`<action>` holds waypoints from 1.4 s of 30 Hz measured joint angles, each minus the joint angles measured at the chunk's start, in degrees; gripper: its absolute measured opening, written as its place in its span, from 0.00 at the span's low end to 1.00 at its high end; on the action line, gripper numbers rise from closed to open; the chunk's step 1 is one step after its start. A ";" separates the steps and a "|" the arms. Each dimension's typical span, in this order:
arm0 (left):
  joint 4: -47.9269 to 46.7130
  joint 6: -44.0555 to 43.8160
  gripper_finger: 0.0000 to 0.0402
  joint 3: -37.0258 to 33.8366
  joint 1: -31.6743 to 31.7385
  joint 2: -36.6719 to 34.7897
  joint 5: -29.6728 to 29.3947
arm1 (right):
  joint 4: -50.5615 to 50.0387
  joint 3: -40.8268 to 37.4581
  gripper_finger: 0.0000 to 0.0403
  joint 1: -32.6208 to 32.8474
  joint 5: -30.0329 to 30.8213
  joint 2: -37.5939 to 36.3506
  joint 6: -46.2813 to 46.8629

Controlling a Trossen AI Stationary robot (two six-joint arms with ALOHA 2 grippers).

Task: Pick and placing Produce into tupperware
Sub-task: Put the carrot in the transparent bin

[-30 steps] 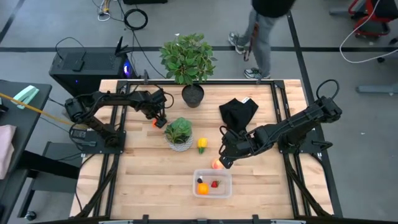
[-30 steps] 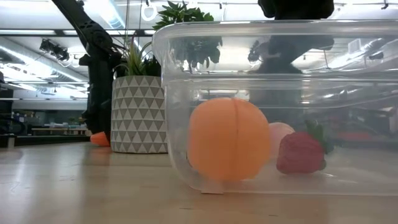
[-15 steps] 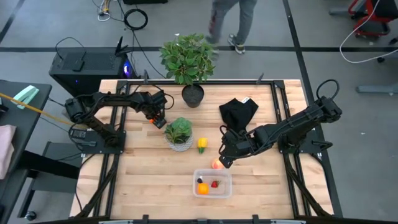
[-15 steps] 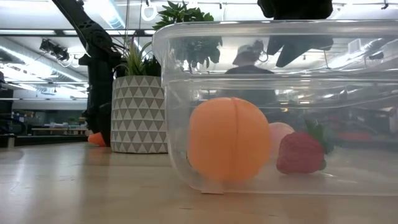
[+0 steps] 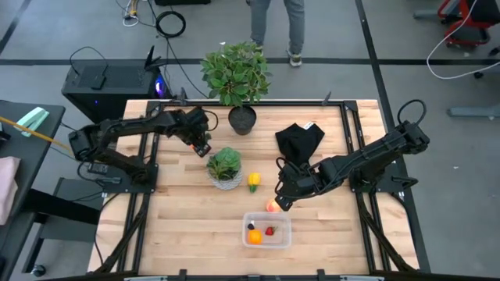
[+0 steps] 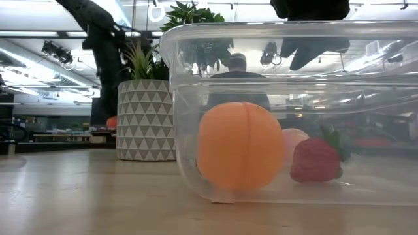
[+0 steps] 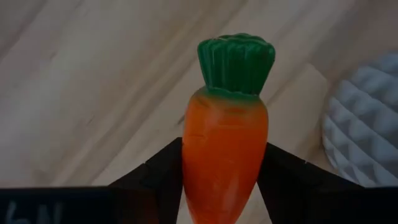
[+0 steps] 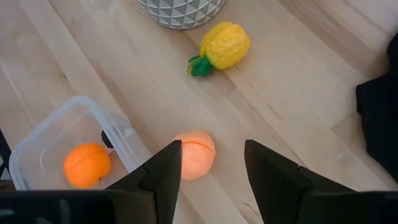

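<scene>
Moved: left gripper has lifted the carrot off the table since a second ago; right arm unchanged.
Left jaws: clamped on the carrot, above the table by the white pot, toward the far left.
Right jaws: right gripper apart, over the peach piece, which lies touching the tupperware.
Done: orange ball and strawberry in the tupperware, near the front edge, centre.
Left: carrot, peach piece, yellow piece by the pot.
</scene>
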 joint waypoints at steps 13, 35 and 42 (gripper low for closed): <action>-18.37 1.71 0.46 9.70 0.28 -17.18 -0.54 | -0.03 0.00 0.45 0.59 0.55 0.02 -0.17; 18.87 -26.50 0.44 10.49 -26.08 -23.62 12.87 | -7.65 0.00 0.44 0.81 1.90 0.02 -1.75; 31.69 -26.02 0.46 10.48 -33.09 -11.42 12.78 | -17.82 0.00 0.44 0.81 1.87 0.02 0.04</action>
